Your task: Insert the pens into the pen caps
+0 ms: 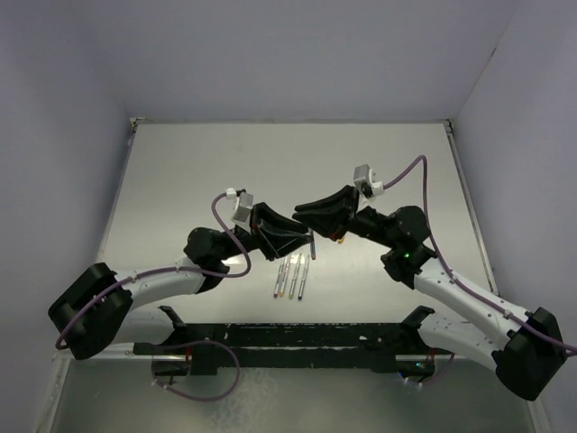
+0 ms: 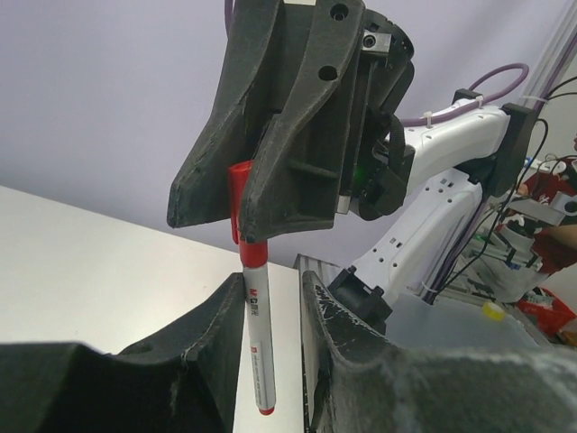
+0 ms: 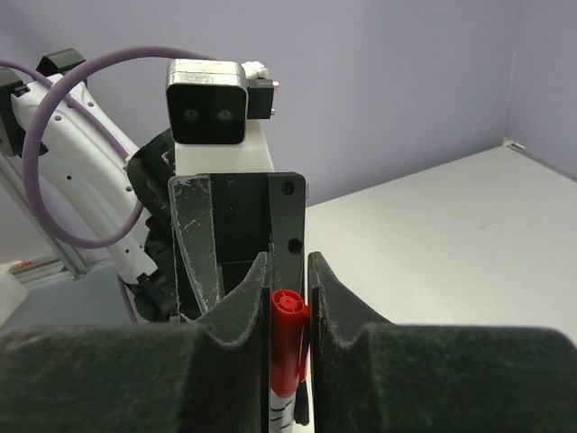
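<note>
A red pen cap (image 3: 288,338) is pinched between the pads of my right gripper (image 3: 288,271), which is shut on it. The whitish pen (image 2: 256,343) sits in that cap (image 2: 239,203) and hangs straight down, its red end at the bottom. My left gripper (image 2: 270,298) is open around the barrel: the pen lies close along one finger, with a clear gap to the other. In the top view both grippers meet above the table's middle, left (image 1: 293,242) and right (image 1: 311,225), with the pen (image 1: 312,246) hanging below them.
Several other pens (image 1: 290,280) lie side by side on the table just in front of the grippers. The black frame rail (image 1: 297,336) runs along the near edge between the two arm bases. Walls close the table on three sides.
</note>
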Robot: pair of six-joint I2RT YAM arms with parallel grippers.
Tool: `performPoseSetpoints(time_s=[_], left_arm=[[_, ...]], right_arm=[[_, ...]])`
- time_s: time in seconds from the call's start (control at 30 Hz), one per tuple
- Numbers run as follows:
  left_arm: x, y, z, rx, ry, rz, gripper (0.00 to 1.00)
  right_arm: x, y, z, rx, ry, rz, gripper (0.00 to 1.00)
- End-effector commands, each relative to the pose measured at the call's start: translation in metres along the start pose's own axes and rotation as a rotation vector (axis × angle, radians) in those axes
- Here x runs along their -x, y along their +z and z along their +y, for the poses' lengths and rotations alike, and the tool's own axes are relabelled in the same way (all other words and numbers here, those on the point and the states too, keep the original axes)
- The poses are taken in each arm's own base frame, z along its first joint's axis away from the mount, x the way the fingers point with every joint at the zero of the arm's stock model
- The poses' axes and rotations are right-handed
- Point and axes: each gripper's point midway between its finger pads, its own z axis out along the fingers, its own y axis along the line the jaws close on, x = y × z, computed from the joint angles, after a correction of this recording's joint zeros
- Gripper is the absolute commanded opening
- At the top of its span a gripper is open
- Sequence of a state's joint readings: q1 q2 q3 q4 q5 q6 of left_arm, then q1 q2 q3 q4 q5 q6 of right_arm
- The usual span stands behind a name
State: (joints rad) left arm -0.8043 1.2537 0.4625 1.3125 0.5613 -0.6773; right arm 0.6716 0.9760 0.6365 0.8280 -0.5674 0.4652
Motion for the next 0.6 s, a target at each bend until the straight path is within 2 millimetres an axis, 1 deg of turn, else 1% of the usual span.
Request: performPoseSetpoints(time_s=[0.0,0.13,0.3,0.37,0.57], left_arm=[[0.015,0.012,-0.017,-0.09,0.045,-0.045,0.34],[0.009,0.013,-0.013,-0.083,0.039,-0.033,0.33],[0.003,0.013,-0.01,-0.079,0.037,-0.013,0.24],[0.001,0.013,-0.008,-0.072,0.036,-0.008,0.23],[-0.004,0.01,-0.006,-0.065,0.029,0.008,0.27]], right_arm=[[0.009,0.004,-0.005,-0.008,-0.012,-0.053,0.0],[0.013,0.006,-0.004,-0.001,-0.007,-0.07,0.0],[0.015,0.006,-0.003,0.004,-0.013,-0.079,0.0],[0.017,0.006,-0.002,0.005,-0.019,-0.082,0.0],[0.02,0.006,-0.001,0.008,-0.027,-0.085,0.0]])
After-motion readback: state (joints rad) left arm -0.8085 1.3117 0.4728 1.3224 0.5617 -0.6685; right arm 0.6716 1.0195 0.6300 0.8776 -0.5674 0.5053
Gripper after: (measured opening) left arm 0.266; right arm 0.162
